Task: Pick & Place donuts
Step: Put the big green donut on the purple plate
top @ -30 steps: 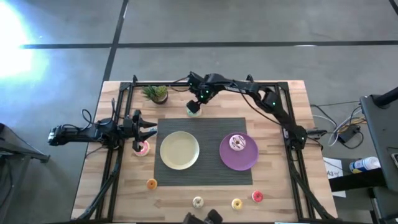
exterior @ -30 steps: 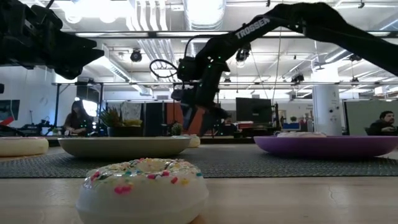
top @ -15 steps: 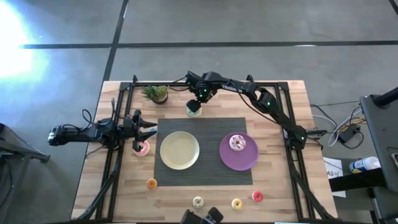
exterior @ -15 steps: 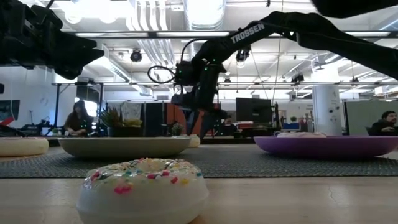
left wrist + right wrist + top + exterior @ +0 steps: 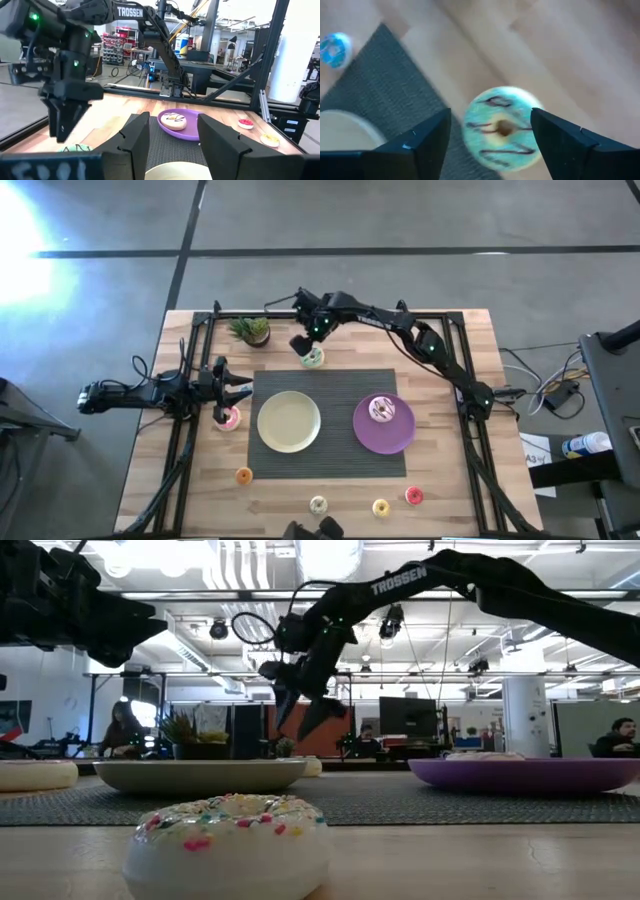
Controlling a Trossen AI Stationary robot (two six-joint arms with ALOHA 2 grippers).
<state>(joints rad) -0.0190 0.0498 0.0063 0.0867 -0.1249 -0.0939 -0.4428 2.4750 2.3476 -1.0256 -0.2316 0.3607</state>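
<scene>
**Operator:** Status of the right gripper [image 5: 302, 346]?

**Technician:** Fingers apart, nothing between them. In the high view it hangs just beyond the far edge of the dark mat [image 5: 330, 462], above the green donut [image 5: 313, 358]. The right wrist view shows the same donut [image 5: 503, 127] lying flat on bare wood between the two fingers [image 5: 415, 145] and below them. In the low view the gripper [image 5: 305, 718] is raised clear of the table.

**Operator:** What surrounds it?

**Technician:** A small potted plant [image 5: 249, 330] stands near the gripper, toward the table's far left corner. The yellow plate [image 5: 289, 421] and the purple plate [image 5: 384, 430] sit on the mat, apart from each other; a white-pink donut [image 5: 381, 409] lies on the purple plate. The black frame rail [image 5: 270, 315] runs along the far edge behind the gripper.

**Operator:** Left gripper [image 5: 236, 391]?

**Technician:** It is at the left side of the table, just above a pink donut [image 5: 229, 418] beside the mat. Its fingers [image 5: 135, 142] stand apart, empty.

**Operator:** Remaining donuts and open room?

**Technician:** Orange donut [image 5: 244, 475], cream donut [image 5: 318, 505], yellow donut [image 5: 380, 507] and red donut [image 5: 414, 496] lie along the near edge on bare wood, well apart from both arms. The yellow plate carries nothing.
</scene>
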